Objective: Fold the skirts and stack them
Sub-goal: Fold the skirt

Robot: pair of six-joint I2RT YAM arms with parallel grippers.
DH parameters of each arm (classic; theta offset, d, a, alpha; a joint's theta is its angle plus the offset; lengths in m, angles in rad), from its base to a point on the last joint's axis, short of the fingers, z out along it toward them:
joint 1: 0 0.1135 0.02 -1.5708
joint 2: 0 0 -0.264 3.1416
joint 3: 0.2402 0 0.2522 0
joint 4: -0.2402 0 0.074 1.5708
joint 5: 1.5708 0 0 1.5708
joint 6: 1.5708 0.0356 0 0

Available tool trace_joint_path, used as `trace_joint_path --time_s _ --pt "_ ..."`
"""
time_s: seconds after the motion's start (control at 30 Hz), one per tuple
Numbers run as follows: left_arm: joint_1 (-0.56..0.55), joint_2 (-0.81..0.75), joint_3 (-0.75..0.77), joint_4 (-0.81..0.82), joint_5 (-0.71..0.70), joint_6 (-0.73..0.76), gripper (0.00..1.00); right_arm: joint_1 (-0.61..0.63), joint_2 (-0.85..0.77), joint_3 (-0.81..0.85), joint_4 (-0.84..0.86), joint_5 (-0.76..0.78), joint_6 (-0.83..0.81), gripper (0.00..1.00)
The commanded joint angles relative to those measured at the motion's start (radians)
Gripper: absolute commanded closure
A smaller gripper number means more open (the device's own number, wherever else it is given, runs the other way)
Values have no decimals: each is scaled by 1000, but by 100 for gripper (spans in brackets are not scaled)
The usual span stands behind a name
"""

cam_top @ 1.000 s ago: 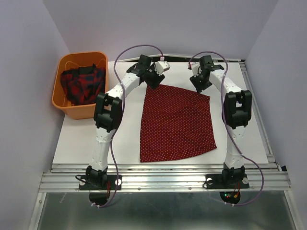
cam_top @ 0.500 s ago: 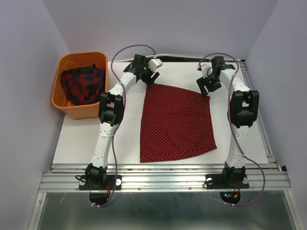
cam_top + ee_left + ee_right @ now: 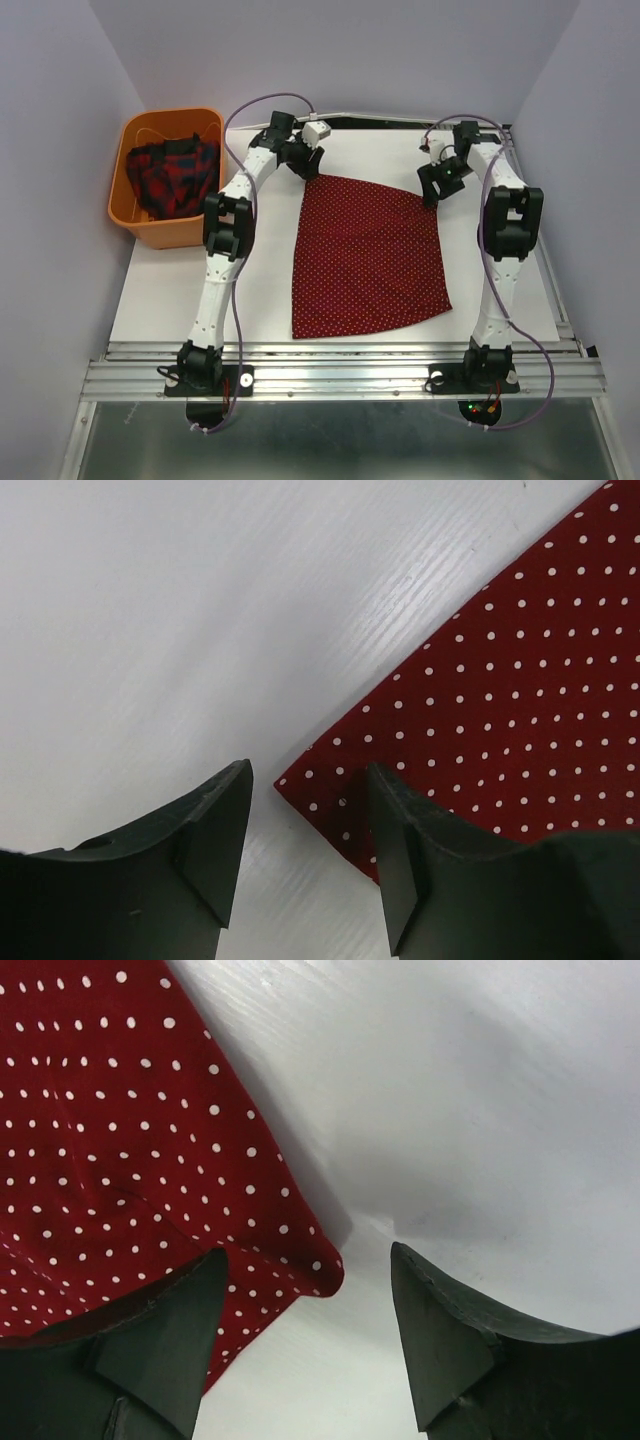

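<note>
1. The dotted skirt (image 3: 370,255) is laid flat on the table (image 3: 200,290); the plaid skirt (image 3: 172,178) is kept in the basket (image 3: 125,215).
2. The left gripper (image 3: 308,780) and right gripper (image 3: 308,1258) are spread, with nothing held.
3. If shut too high, a corner could be missed; perhaps only one layer gets pinched.

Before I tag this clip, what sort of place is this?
Likely a robotics lab cell: walls box in a white table, left arm and right arm bolted at its edge, polka-dot skirt spread flat.

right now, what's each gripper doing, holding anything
Left gripper: open, over a far corner of the polka-dot skirt, holding nothing.
Right gripper: open, at the skirt's other far corner, holding nothing.
</note>
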Motion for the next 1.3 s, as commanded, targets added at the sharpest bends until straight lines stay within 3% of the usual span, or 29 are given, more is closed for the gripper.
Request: trace_joint_path --time_s 0.0,0.13,0.27,0.43,0.67,1.27 --pt "61 3 64 -33 116 -79 43 -42 39 83 -38 -93 -1 29" --pt "107 7 61 17 184 -171 42 -51 65 115 -44 -139 10 29" --pt "121 7 52 50 210 -217 34 -51 67 112 -32 -159 18 29" --pt "112 21 6 142 346 -351 32 -70 76 114 -29 -175 21 27" --pt "106 72 4 197 380 -427 38 -79 85 118 -24 -183 31 20" --pt "103 72 -25 208 345 -460 58 -88 117 141 -38 -290 -31 23"
